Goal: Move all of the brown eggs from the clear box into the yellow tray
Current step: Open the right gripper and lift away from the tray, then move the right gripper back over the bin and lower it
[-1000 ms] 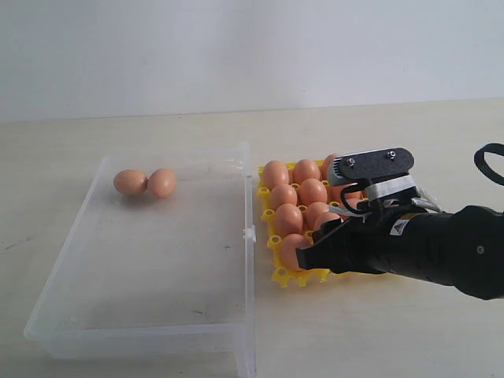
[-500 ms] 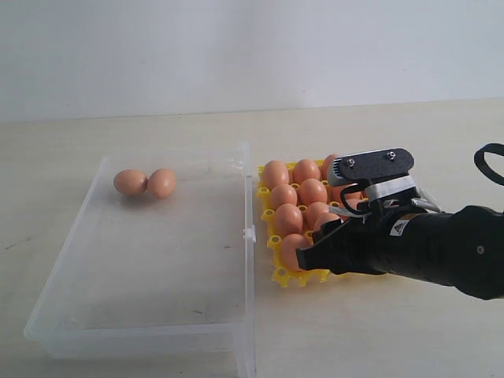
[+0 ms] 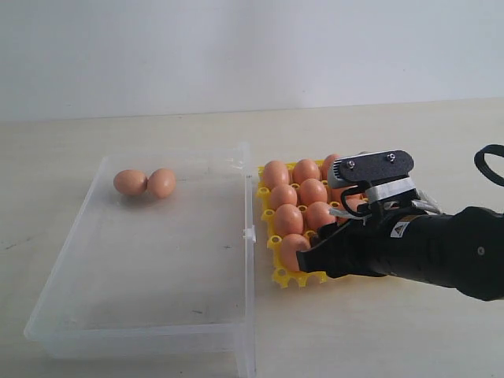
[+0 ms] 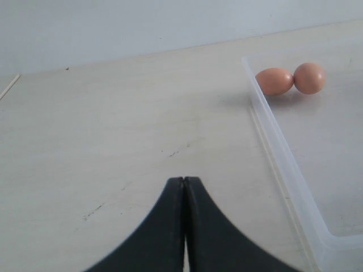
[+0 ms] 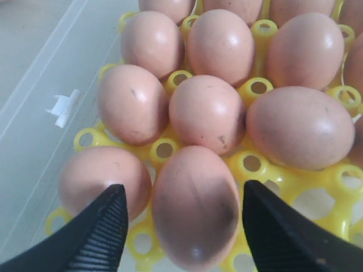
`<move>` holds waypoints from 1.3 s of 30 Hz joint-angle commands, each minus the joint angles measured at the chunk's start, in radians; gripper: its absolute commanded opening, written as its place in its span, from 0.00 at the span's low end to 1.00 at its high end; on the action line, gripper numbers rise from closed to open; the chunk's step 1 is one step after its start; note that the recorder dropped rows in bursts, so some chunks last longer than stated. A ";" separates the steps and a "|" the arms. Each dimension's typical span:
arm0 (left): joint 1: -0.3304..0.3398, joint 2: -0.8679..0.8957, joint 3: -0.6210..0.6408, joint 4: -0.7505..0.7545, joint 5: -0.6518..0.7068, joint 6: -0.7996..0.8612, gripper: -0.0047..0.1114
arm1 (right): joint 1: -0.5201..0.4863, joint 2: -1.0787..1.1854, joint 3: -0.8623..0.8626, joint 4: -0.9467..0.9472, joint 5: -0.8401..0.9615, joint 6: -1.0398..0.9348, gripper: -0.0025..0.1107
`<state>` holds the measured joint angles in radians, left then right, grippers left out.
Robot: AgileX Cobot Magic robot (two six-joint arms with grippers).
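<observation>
Two brown eggs (image 3: 131, 182) (image 3: 162, 183) lie touching at the far left of the clear box (image 3: 142, 315); the left wrist view shows them too (image 4: 274, 81) (image 4: 309, 77). Several more brown eggs (image 3: 288, 219) fill the yellow tray (image 3: 285, 276) beside the box. My right gripper (image 3: 303, 256) hovers low over the tray's front row. It is open (image 5: 182, 190), with a gap on each side of the egg (image 5: 195, 207) resting in its cup between the fingers. My left gripper (image 4: 184, 180) is shut and empty over the bare table, outside the box wall (image 4: 283, 164).
The box's white clasp tab (image 5: 63, 106) sticks out toward the tray (image 5: 249, 164). The right arm's black body (image 3: 441, 252) covers the tray's right part. A black cable loop (image 3: 492, 161) shows at the right edge. Pale wooden table (image 4: 113, 130) lies all round.
The right gripper's jaws have spread wider, so the front-row egg now sits free in its cup. The two eggs in the box have not moved.
</observation>
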<state>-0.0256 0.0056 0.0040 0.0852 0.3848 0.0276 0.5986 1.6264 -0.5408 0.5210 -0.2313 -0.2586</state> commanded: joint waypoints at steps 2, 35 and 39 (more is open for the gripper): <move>-0.005 -0.006 -0.004 -0.005 -0.006 -0.003 0.04 | 0.001 -0.011 0.005 -0.001 -0.003 -0.003 0.54; -0.005 -0.006 -0.004 -0.005 -0.006 -0.003 0.04 | 0.074 0.281 -0.885 -0.080 0.873 -0.010 0.37; -0.005 -0.006 -0.004 -0.005 -0.006 -0.003 0.04 | 0.099 0.475 -1.159 -0.095 0.992 0.002 0.33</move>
<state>-0.0256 0.0056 0.0040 0.0852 0.3848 0.0276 0.6889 2.0129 -1.5864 0.4467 0.7008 -0.2553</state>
